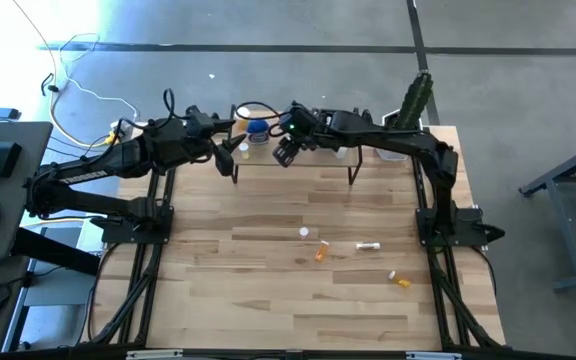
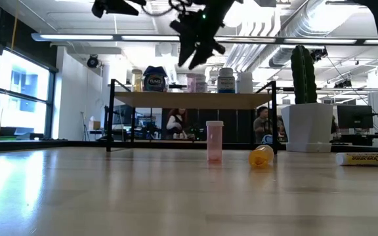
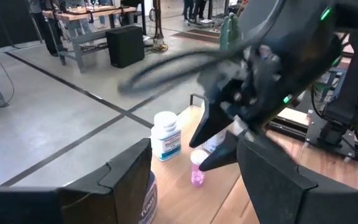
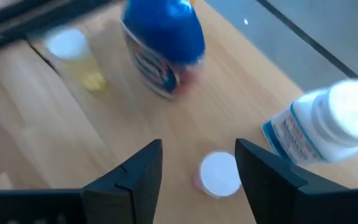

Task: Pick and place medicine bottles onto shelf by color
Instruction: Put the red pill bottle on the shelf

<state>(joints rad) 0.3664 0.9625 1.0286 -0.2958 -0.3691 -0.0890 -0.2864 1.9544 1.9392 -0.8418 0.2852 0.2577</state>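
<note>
The shelf [image 2: 192, 99] stands at the table's far edge. On its top board stand a yellow bottle [image 4: 76, 59], a blue-lidded jar [image 4: 163, 43], a pink bottle with a white cap [image 4: 219, 174] and a white bottle [image 4: 328, 124]. My right gripper [image 4: 199, 165] hangs open just above the pink bottle, a finger on either side of its cap and apart from it. My left gripper [image 1: 226, 152] waits open over the shelf's left end. On the table are an upright pink bottle [image 2: 214, 141], two orange bottles [image 1: 320, 252] [image 1: 400, 281] on their sides and a white tube [image 1: 368, 245].
A white pot with a cactus [image 2: 307, 128] stands at the shelf's right end. The two grippers are close together above the shelf. People sit in the room behind the table. The nearest part of the table top [image 1: 298, 320] is bare wood.
</note>
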